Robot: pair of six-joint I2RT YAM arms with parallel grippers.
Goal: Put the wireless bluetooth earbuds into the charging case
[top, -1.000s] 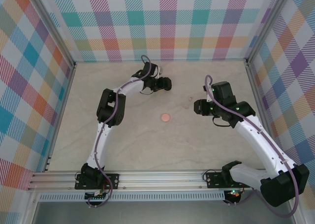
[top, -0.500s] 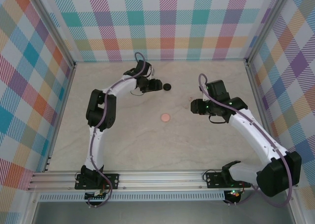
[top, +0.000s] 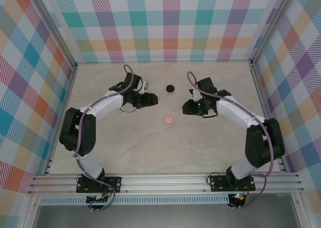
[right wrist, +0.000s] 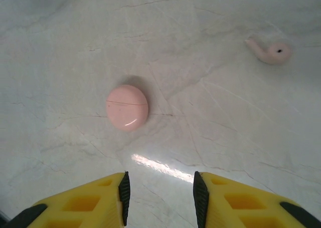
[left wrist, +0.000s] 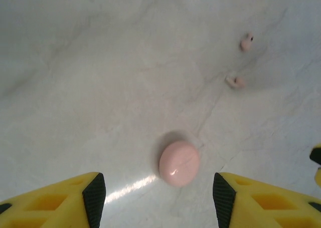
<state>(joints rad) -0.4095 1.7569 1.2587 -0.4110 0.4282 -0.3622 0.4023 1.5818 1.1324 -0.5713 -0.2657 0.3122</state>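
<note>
A closed round pink charging case [top: 168, 120] lies mid-table, also seen as the pink case [left wrist: 179, 163] and the pink case [right wrist: 127, 107]. My left gripper [top: 154, 101] hangs left of and behind it, open and empty; in its wrist view the left gripper [left wrist: 159, 200] has the case just ahead of its gap. Two pale pink earbuds [left wrist: 246, 41] [left wrist: 234, 81] lie beyond the case. My right gripper [top: 185, 107] is right of the case, open and empty, seen as the right gripper [right wrist: 160, 198]. One pink earbud [right wrist: 270, 51] lies ahead to its right.
A small round black case [top: 170, 88] sits closed on the table behind the pink one, between the two arms. Plaid walls with metal frame posts [top: 75, 67] enclose the pale marble-look table on three sides. A metal rail [top: 160, 183] runs along the near edge.
My left gripper has drawn away from the black case, leftward and nearer, leaving it on the table. My right gripper has swung left toward the pink case.
</note>
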